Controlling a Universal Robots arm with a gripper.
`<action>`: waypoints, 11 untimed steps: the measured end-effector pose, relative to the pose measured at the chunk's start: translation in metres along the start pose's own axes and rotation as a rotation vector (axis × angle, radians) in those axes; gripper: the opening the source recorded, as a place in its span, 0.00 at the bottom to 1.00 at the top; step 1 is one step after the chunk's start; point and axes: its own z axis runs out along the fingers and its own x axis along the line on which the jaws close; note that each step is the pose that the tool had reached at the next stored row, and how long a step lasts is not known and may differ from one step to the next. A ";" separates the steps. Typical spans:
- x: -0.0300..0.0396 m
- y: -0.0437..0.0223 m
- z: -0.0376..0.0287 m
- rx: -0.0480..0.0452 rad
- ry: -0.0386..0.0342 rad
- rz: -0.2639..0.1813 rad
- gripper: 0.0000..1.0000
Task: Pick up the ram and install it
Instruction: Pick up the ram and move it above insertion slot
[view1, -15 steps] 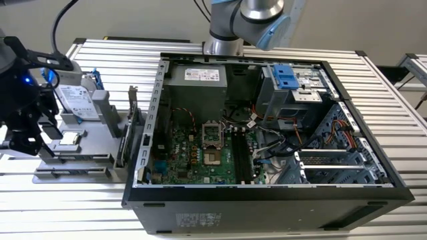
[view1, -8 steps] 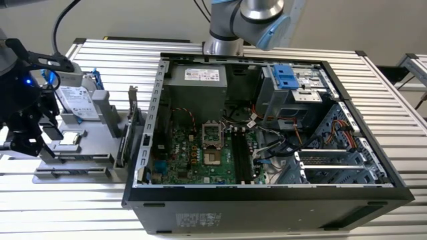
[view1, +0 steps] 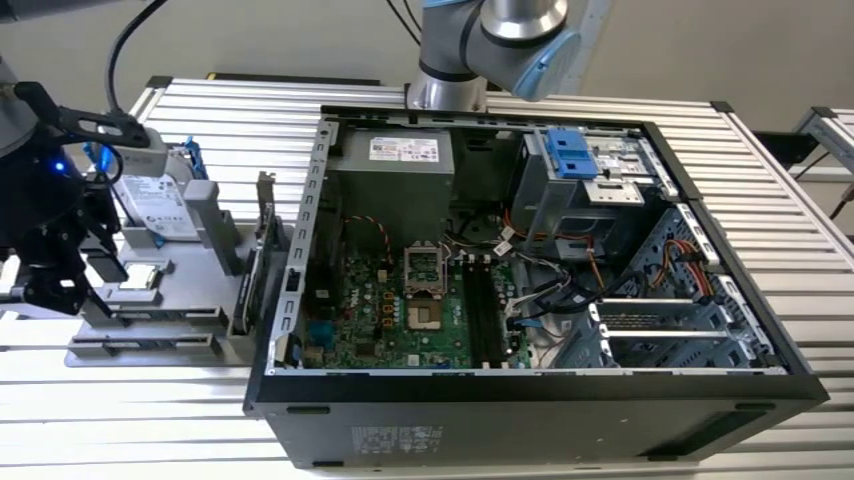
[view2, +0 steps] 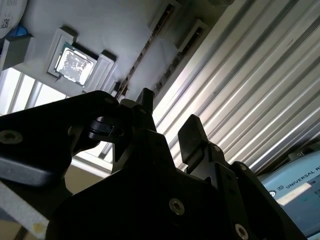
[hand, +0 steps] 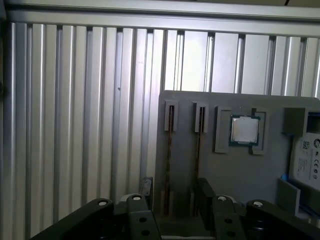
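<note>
Here, pincer (hand: 175, 183) spread, empty, near grey tray (hand: 240, 170) on ribbed metal table (hand: 75, 125).

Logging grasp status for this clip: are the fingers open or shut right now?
Open. In the first wrist view the fingers stand apart, gray holder showing between them, nothing clamped.

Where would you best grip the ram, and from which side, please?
Probably mid-length on its upper edge, pinching across the flat faces, coming from above: the ram stands on edge in a slot of the gray fixture, leaving just that edge exposed.
</note>
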 end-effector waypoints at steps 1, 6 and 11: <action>0.0000 0.0000 0.0003 0.0000 0.0000 0.000 1.00; 0.0000 0.0000 0.0020 0.0000 0.0001 0.000 1.00; -0.0001 0.0000 0.0035 -0.0001 0.0005 0.000 1.00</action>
